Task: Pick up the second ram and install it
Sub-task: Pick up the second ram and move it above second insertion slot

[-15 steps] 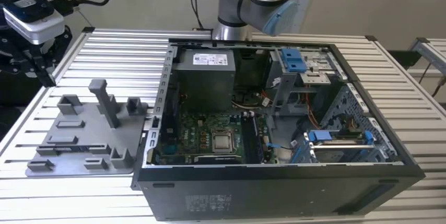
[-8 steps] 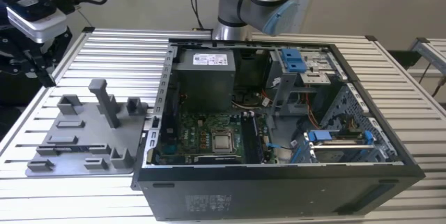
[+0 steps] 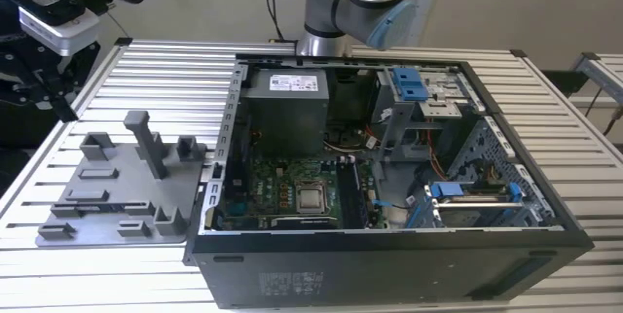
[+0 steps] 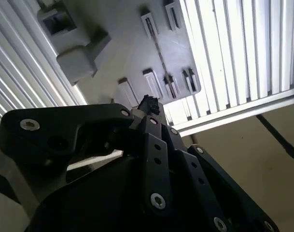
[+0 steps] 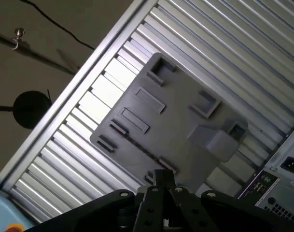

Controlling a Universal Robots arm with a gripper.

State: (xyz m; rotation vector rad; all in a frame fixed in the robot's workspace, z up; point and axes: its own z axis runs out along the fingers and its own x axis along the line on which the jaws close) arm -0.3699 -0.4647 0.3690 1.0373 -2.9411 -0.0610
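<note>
The second ram [image 5: 137,146] shows as a thin dark strip standing on edge in the slots of the grey holder tray [image 5: 185,116]. In the second wrist view the ram [image 4: 160,53] runs along the tray [image 4: 122,53] just beyond my fingertips. My gripper [image 5: 163,178] hangs above the tray's near side, apart from the ram, shut with nothing between its fingers. In the exterior view the gripper [image 3: 49,90] is high at the far left, above and behind the tray [image 3: 117,214].
An open computer case [image 3: 389,254] lies on the slatted aluminium table [image 3: 165,72], right of the tray. Inside are the green motherboard [image 3: 292,189], a grey power supply [image 3: 284,109] and blue drive brackets [image 3: 409,83]. Upright posts [image 3: 146,141] rise from the tray. The table edge [image 5: 74,82] is close.
</note>
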